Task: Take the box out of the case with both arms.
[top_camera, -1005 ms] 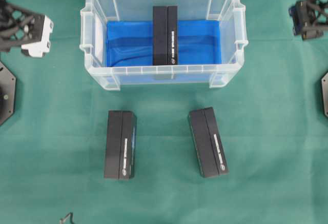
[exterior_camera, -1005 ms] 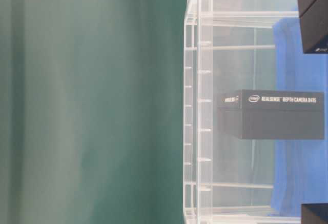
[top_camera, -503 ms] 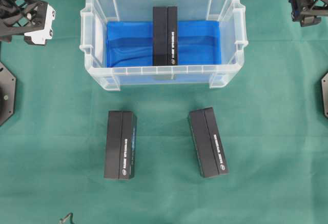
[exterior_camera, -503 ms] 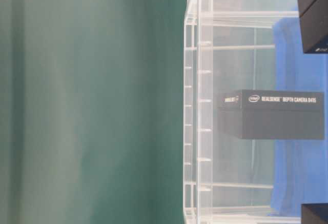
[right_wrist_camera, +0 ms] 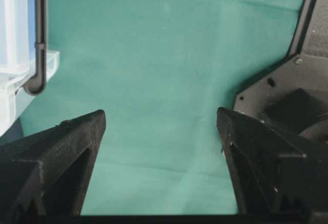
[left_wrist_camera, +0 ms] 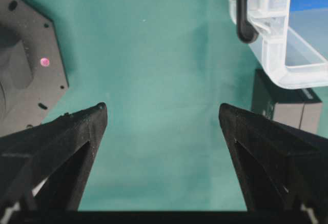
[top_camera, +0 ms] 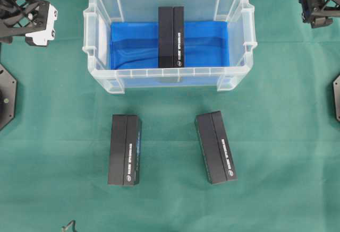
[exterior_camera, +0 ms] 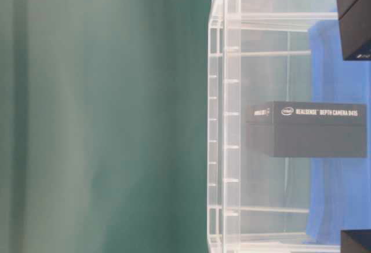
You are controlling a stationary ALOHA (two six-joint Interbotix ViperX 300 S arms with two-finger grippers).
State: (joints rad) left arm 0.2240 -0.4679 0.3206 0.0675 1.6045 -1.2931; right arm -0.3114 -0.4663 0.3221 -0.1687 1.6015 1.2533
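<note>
- My worktop [top_camera: 276, 136] is covered wall to wall in a green cloth, slightly creased; in the table-level view the same green fills everything beside the bin, so I see nothing of the room beyond it.
- The case [top_camera: 101, 35], clear plastic with a ribbed rim, sits toward the far edge of the overhead view, a blue sheet [top_camera: 204, 43] lining its bottom.
- The box [top_camera: 171, 36] lies inside the case at mid-width, on the blue sheet, its long axis running from the far wall to the near wall (white lettering along its side).
- Two more black boxes lie outside on the cloth, near the case: the left one [top_camera: 125, 149] parallel to the inside one, the right one [top_camera: 215, 147] slightly skewed.
- Left gripper [left_wrist_camera: 163, 112]: fingers wide apart over bare cloth, just left of the case's corner.
- Right gripper [right_wrist_camera: 161, 117]: fingers likewise apart, holding nothing, right of the case.
</note>
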